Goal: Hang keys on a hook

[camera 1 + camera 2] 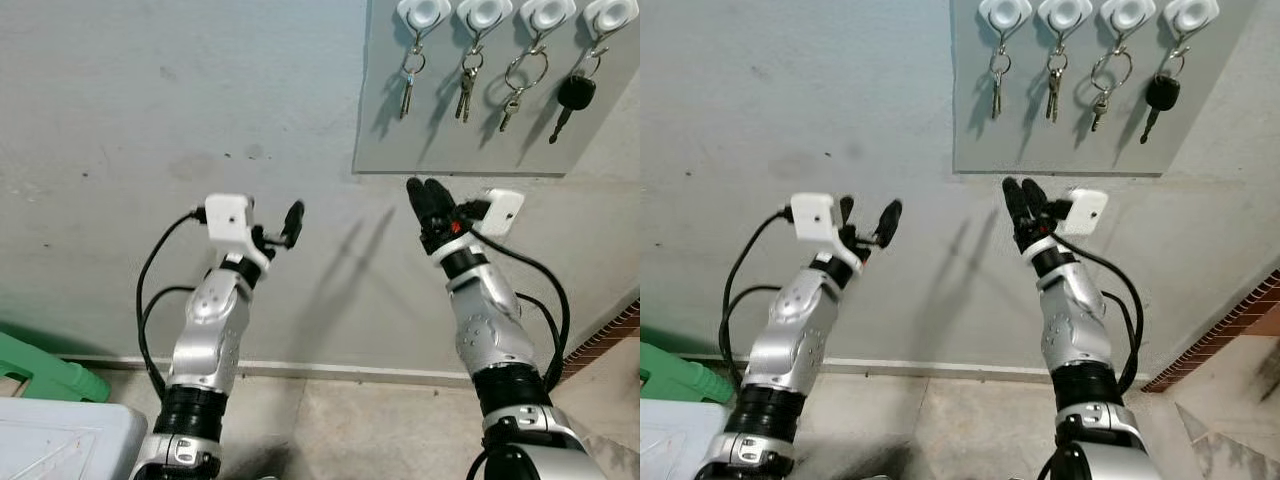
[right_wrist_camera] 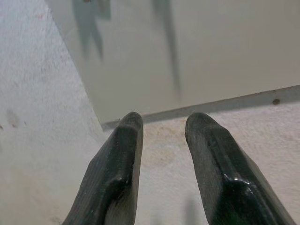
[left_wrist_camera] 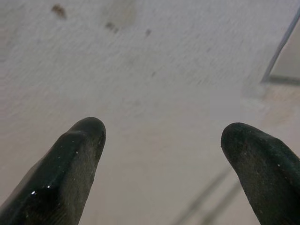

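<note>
Four sets of metal keys were seen hanging on a row of four white, rounded plastic hooks (image 1: 484, 13) fixed along the top of a smooth, flat grey panel (image 1: 455, 145) on the wall. From the robot's left they were a small silver key bunch (image 1: 408, 85), a second silver key bunch (image 1: 466, 85), a large thin wire ring with one small key (image 1: 520, 82), and a black-headed key (image 1: 572, 100) on its own ring. All four hung well above and beyond the tips of the right gripper (image 1: 427, 192).

That gripper was raised just below the panel's lower edge, its two long black rubbery fingers held close with only a narrow gap between them, and nothing was gripped. In the right wrist view the glossy, blunt fingertips (image 2: 127, 140) were pointed at the panel's bottom edge, where smooth board met rough plaster.

The left gripper (image 1: 868, 220) was held up well to the left of the panel, its fingers spread wide and empty, facing the coarse, stained grey plaster wall (image 1: 150, 120).

Below the arms a pale skirting strip met a tiled floor (image 1: 350, 420). A green plastic stool (image 1: 40, 370) and a white ribbed plastic lid (image 1: 60, 440) were seen at the lower left, and a strip of red brickwork (image 1: 1230, 330) at the lower right.
</note>
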### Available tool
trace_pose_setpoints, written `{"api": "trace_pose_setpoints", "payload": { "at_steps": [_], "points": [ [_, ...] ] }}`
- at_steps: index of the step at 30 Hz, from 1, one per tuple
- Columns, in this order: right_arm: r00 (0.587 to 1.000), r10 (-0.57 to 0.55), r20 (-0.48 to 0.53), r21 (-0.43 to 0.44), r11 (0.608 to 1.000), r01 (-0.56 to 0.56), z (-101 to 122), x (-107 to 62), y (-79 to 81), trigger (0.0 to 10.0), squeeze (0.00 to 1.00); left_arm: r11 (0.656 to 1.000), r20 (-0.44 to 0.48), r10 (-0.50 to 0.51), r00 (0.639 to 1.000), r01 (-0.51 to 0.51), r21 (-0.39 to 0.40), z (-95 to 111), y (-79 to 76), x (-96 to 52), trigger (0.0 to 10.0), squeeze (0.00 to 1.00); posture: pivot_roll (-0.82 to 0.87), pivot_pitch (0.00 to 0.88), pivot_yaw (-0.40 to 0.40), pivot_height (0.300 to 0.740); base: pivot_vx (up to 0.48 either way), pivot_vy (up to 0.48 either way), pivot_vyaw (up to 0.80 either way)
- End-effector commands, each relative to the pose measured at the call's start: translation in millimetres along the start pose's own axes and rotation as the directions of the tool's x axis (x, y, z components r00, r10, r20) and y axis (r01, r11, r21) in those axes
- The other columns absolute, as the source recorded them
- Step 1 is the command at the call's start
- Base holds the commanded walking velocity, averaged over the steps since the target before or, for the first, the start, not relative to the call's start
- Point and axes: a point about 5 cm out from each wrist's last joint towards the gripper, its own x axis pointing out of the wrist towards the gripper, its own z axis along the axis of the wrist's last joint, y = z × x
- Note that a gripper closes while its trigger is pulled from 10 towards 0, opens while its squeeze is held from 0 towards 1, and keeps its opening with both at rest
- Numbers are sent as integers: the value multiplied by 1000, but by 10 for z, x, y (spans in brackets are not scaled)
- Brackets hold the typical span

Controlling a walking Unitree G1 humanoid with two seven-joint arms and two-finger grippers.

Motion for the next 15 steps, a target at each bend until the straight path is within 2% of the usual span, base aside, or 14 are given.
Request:
{"api": "trace_pose_setpoints", "payload": {
  "at_steps": [1, 3, 10, 15],
  "points": [
    [1000, -16, -12, -26, 1000, 15, -51, -60, -19, 10000, 0, 1000, -13, 26, 1000, -26, 17, -90, 47, -42, 10000, 0, 10, 57, 15, 740, 0, 0, 0],
    [999, -28, -16, -36, 999, 28, -79, -101, -33, 10000, 0, 1000, -36, 28, 999, -28, 11, -156, 57, -63, 10000, 0, 8, 57, 14, 740, 0, 0, 0],
    [998, -62, -21, -82, 995, 60, -151, -278, -64, 10000, 0, 999, -23, 46, 999, -47, 0, -224, 73, -138, 10000, 0, 5, 56, 14, 740, 0, 0, 0],
    [992, -117, -36, -169, 980, 109, -201, -416, -80, 10000, 0, 996, -22, 85, 996, -85, -33, -316, 95, -241, 10000, 0, -4, 66, 16, 740, 0, 0, 0]
  ]
}}
